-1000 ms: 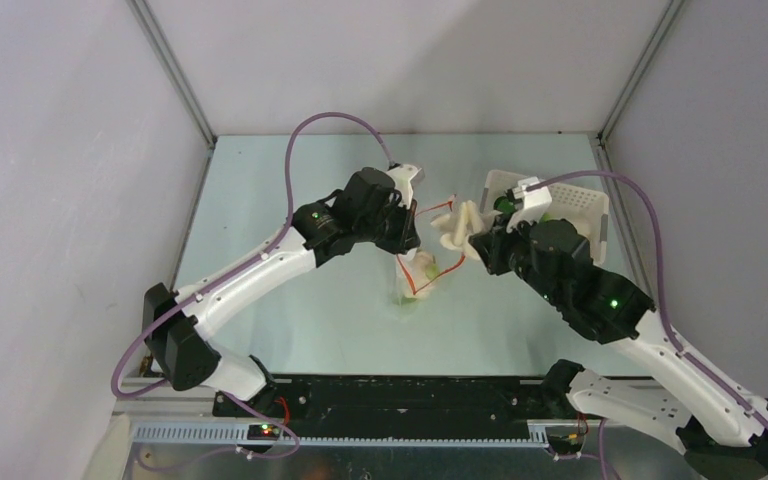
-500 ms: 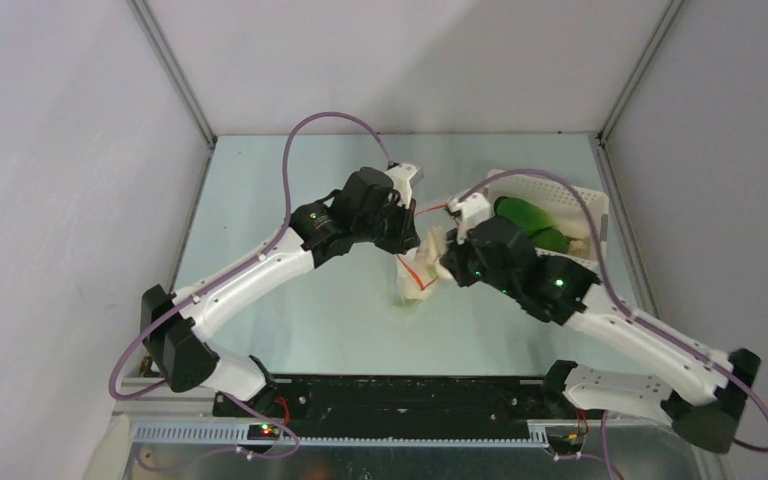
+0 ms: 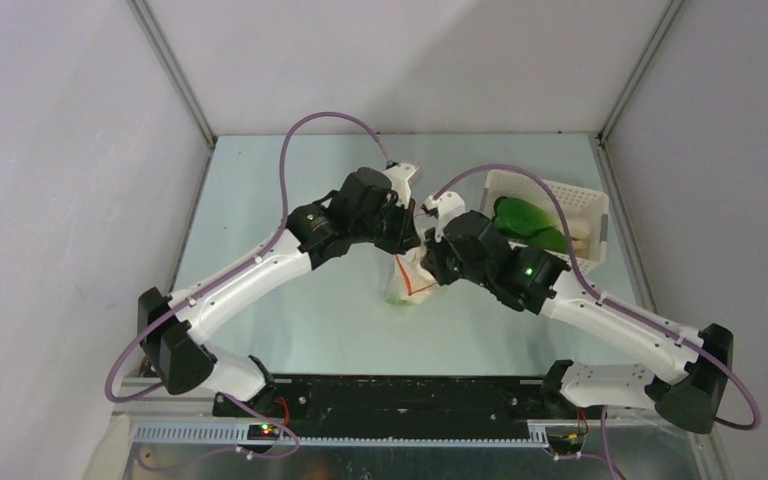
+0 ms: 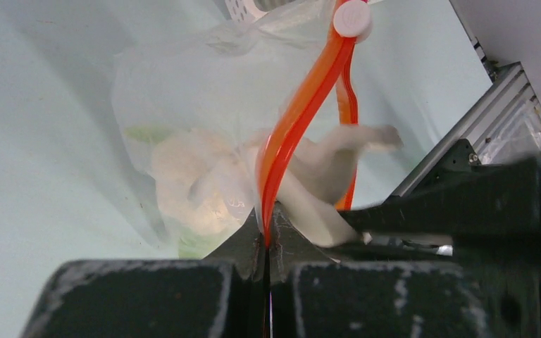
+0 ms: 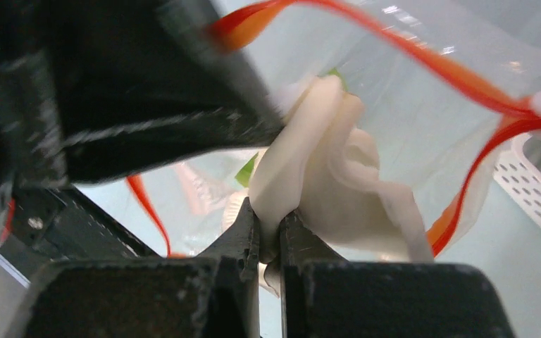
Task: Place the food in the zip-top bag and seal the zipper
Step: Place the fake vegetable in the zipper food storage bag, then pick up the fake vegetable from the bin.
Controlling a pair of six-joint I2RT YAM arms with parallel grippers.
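The clear zip-top bag (image 3: 407, 285) hangs at mid-table with its mouth open. My left gripper (image 4: 266, 229) is shut on the orange-red zipper (image 4: 303, 105) and holds that edge up. The zipper's white slider (image 4: 352, 17) sits at the strip's far end. Inside the bag lie cream-white food (image 4: 190, 183) and a bit of green. My right gripper (image 5: 270, 218) is shut on another cream-white garlic-like piece (image 5: 324, 162). It holds this piece in the bag's mouth, inside the zipper loop (image 5: 423, 60). In the top view the right gripper (image 3: 428, 268) is close beside the left gripper (image 3: 412, 238).
A white perforated basket (image 3: 570, 195) stands at the back right with green leafy food (image 3: 525, 222) in it. Its corner (image 5: 535, 190) shows in the right wrist view. Grey walls enclose the table on three sides. The left gripper's black body (image 5: 148, 91) crowds the bag mouth.
The right arm has swung left from beside the basket to the bag's mouth, carrying the white piece. The left gripper has kept its hold on the zipper.
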